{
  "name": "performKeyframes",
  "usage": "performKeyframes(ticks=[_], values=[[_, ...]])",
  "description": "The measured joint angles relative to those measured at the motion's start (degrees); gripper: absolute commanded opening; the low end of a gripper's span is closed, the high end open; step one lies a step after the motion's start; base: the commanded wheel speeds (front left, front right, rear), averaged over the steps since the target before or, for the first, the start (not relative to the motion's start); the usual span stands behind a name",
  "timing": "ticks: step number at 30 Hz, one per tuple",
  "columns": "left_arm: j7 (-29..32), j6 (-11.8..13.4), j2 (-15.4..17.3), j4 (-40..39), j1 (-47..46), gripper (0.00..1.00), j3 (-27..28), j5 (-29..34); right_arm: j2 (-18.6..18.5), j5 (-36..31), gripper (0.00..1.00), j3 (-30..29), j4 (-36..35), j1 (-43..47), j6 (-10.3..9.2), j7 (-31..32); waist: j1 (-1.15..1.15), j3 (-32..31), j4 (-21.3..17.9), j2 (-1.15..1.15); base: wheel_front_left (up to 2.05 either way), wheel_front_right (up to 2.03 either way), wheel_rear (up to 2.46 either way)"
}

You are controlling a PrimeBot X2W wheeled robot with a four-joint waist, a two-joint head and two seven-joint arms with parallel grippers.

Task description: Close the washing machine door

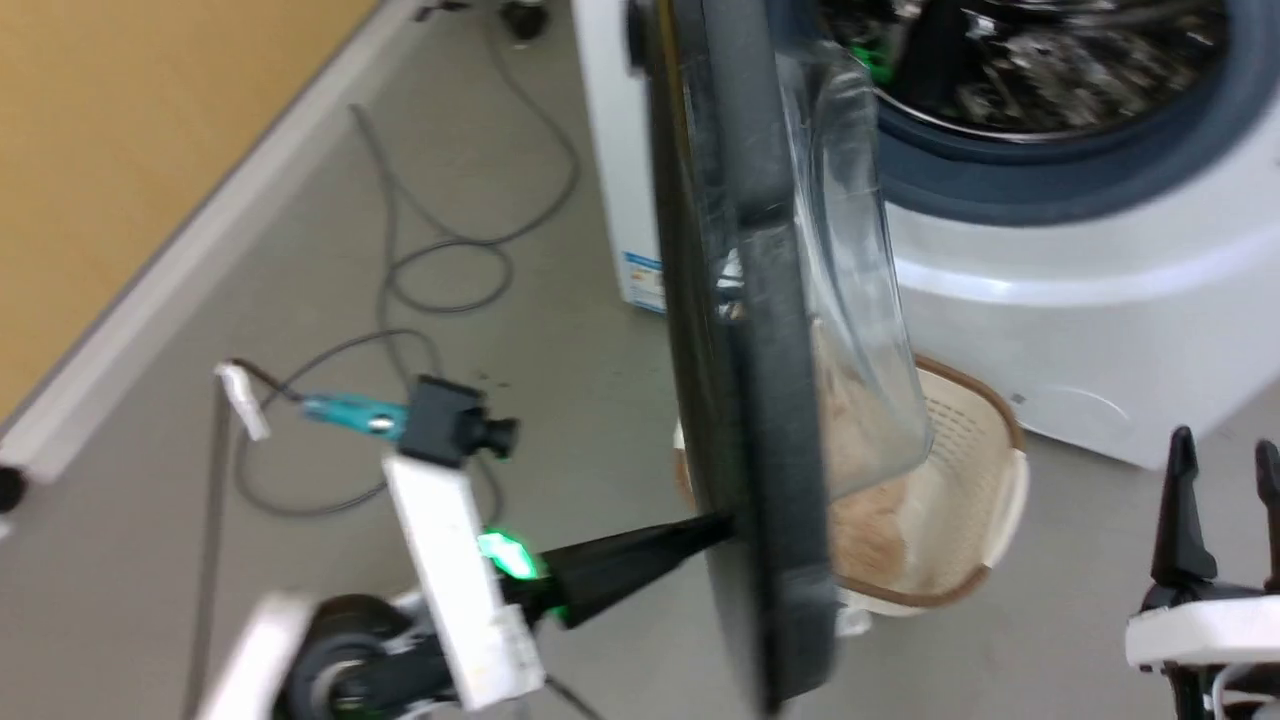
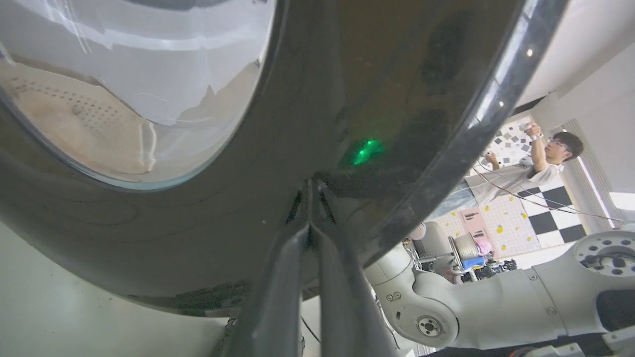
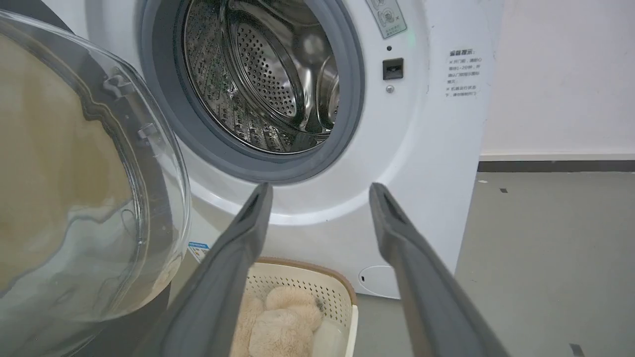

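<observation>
The washing machine door, open edge-on at twelve o'clock, is touched by the left gripper, fingers together, the right gripper held fingers apart at four o'clock; the push is judged in hand, and a steady sweep toward the washing machine at two o'clock is called for.

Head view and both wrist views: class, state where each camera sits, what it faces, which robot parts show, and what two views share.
Head view: on the head, looking down, edge-on to the open door; left gripper shut, tip on it; right gripper open.
Left wrist view: on the left wrist, facing the door's glossy outer face; shut fingers touch it.
Right wrist view: on the right wrist, facing the drum; open fingers show.
Shared: head and right wrist views show the basket.
</observation>
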Motion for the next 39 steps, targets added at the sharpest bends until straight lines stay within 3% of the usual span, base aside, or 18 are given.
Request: performKeyframes(ticks=[11, 22, 39], values=[[-14.45, 0.0, -8.53, 10.17, -8.96, 0.0, -8.17, 1.09, 0.04, 1.66, 1.0, 0.49, -0.22, -1.91, 0.0, 0.0, 0.0, 2.06, -10.51, 0.0, 0.0, 0.0, 0.0], [-29.69, 0.0, -9.4, 24.52, -19.4, 0.0, -13.27, 2.36, 0.03, 3.14, 1.0, -0.07, 0.0, -2.81, 0.0, 0.0, 0.0, 4.81, -20.99, 0.0, 0.0, 0.0, 0.0], [-46.31, 0.0, -9.98, 47.35, -37.15, 0.0, -17.29, 2.74, 0.03, 6.57, 1.0, 2.59, -0.79, -5.79, 0.0, 0.0, 0.01, 9.53, -32.18, 0.0, 0.0, 0.0, 0.0]])
